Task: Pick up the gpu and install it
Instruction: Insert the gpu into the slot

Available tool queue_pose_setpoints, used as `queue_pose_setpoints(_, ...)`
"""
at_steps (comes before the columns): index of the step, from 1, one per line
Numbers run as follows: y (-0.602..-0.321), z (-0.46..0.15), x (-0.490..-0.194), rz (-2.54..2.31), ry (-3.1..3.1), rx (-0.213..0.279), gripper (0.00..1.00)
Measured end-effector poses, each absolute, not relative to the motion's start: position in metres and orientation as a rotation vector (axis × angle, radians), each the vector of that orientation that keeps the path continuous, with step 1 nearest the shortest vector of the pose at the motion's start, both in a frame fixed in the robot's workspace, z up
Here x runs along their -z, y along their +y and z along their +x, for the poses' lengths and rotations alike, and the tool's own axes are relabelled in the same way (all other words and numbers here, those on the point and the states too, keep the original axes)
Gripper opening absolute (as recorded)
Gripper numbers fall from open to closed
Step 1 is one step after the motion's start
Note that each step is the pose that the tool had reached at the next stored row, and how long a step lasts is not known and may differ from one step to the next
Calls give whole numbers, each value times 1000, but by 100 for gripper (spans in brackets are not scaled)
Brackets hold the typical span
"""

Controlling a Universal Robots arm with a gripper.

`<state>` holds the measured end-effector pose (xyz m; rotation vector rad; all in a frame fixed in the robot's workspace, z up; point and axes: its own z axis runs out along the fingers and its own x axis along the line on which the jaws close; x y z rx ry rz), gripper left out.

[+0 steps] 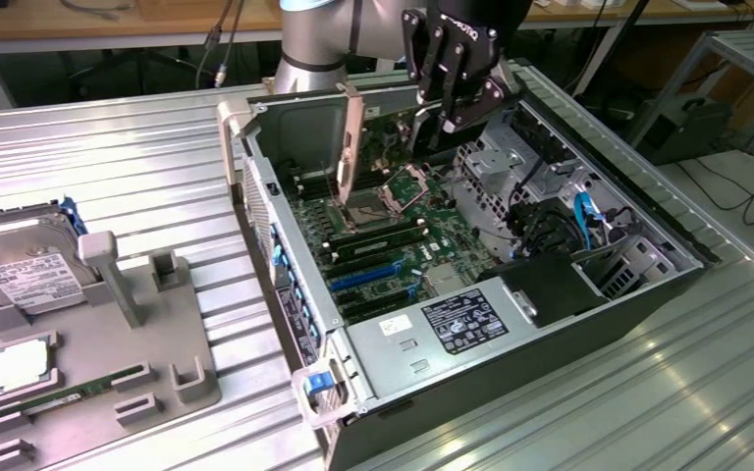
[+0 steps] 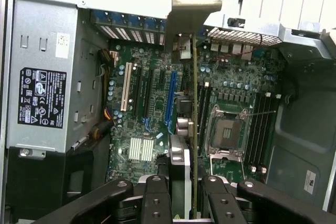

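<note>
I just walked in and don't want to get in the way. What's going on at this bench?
A robot arm's gripper is shut on the gpu, holding it on edge inside the open computer case, over the motherboard. The card looks raised, not seated in any slot. On the exterior view's left, a hard drive and a RAM stick lie on a gray holder.

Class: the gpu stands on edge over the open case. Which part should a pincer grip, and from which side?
Probably the upper long edge of the gpu, from above, clamping its two flat faces: it stands on edge, bracket at one end, and the lower edge must stay free to plug in. The pincer grips it so.
</note>
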<state>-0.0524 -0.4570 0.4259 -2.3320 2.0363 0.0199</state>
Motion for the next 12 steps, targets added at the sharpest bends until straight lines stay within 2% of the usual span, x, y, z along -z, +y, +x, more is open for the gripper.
queue_pose_setpoints(12,-457,-52,-407,-2231,2140,-6,28)
